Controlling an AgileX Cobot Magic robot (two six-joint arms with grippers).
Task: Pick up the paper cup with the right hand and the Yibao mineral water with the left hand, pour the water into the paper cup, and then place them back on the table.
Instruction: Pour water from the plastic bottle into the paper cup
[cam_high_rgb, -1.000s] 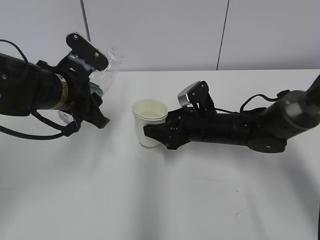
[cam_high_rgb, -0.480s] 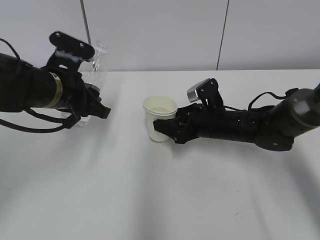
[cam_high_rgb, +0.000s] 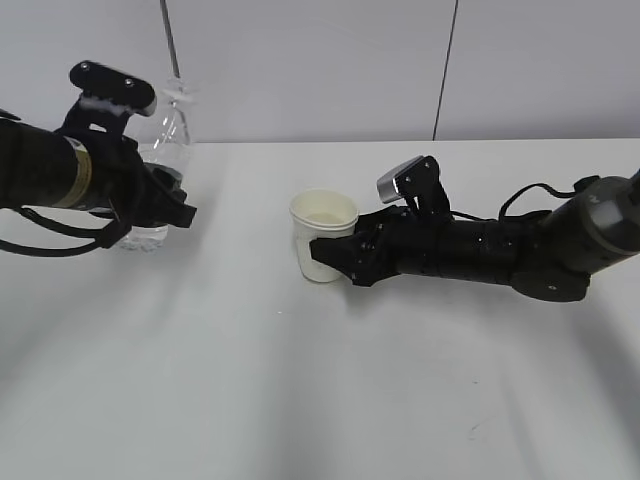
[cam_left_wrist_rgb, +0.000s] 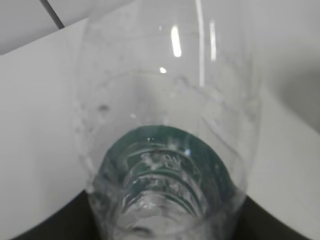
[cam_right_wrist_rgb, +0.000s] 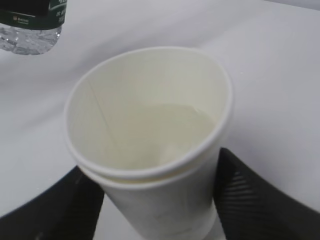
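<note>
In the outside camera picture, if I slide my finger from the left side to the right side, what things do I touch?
Left hand holding the Yibao mineral water → paper cup → right hand gripping the cup, all above the white table.

White table (cam_high_rgb: 300, 400) all across, plain, with a tiny dark mark or two. The cup (cam_high_rgb: 323, 236) is cream-white, a touch yellower inside, its rolled rim the same pale cream. Black right arm (cam_high_rgb: 480, 250), with a silver-grey camera block (cam_high_rgb: 397, 182) shining on top. Over on the other side, black left arm (cam_high_rgb: 60, 175) with a dull yellow band round its barrel. The bottle (cam_high_rgb: 163, 130) is clear plastic, glinting white highlights, and up close its label (cam_left_wrist_rgb: 165, 155) shows dark green. Pale grey wall (cam_high_rgb: 320, 70) behind, crossed by thin dark lines.
</note>
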